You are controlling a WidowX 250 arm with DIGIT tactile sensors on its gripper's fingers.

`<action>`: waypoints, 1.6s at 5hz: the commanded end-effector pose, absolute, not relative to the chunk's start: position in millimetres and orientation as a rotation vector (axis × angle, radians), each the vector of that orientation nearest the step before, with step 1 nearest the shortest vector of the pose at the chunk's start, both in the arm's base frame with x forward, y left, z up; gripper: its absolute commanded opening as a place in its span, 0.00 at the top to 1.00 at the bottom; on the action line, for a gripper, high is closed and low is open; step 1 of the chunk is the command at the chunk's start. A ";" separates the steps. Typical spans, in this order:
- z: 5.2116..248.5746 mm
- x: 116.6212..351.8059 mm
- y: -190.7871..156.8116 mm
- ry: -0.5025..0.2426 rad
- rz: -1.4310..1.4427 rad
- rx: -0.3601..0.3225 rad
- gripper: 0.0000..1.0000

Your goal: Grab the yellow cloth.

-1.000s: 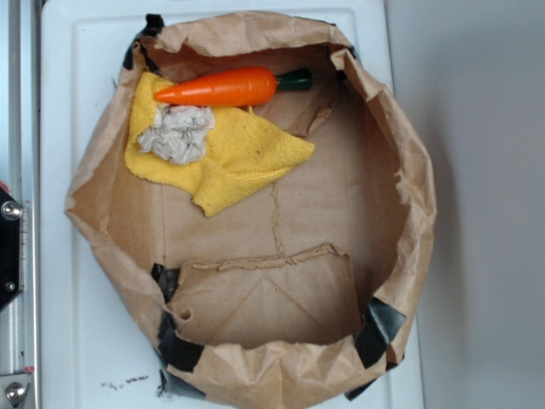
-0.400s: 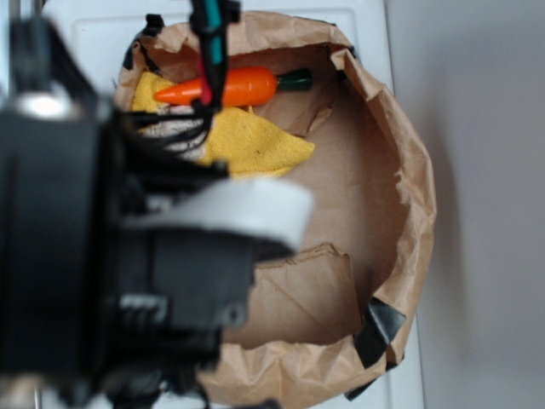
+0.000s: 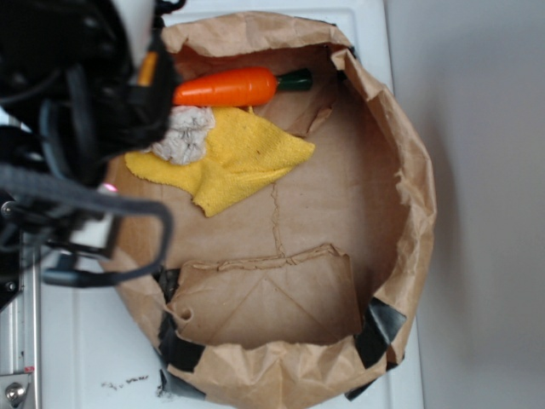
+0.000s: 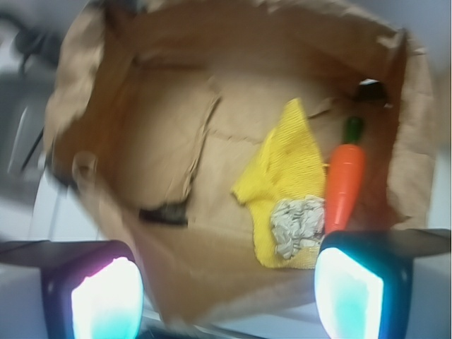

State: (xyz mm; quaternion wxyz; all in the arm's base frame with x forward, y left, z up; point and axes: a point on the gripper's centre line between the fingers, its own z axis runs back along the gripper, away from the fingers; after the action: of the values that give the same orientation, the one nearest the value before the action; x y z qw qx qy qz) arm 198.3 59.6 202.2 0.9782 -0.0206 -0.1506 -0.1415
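With the gripper spread wide and empty above the bag, a careless descent risks pinching the wad or carrot — both resting on the cloth — instead.

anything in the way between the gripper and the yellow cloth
Partly. A crumpled grey-beige paper wad lies on the fuzzy yellow cloth, and an orange toy carrot lies along its edge. The cloth's pointed corner is bare. The open gripper hangs above.
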 end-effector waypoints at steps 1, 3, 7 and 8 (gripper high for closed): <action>196.8 232.6 75.5 -0.222 -0.232 -0.015 0.00; 151.5 295.6 57.1 -0.196 -0.281 -0.006 0.00; 125.3 345.0 46.4 -0.231 -0.357 -0.048 0.00; 125.3 345.0 46.4 -0.231 -0.357 -0.048 0.00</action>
State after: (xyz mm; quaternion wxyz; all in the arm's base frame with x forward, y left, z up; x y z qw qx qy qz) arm 332.5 52.8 101.1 0.9822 -0.0388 -0.0842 -0.1635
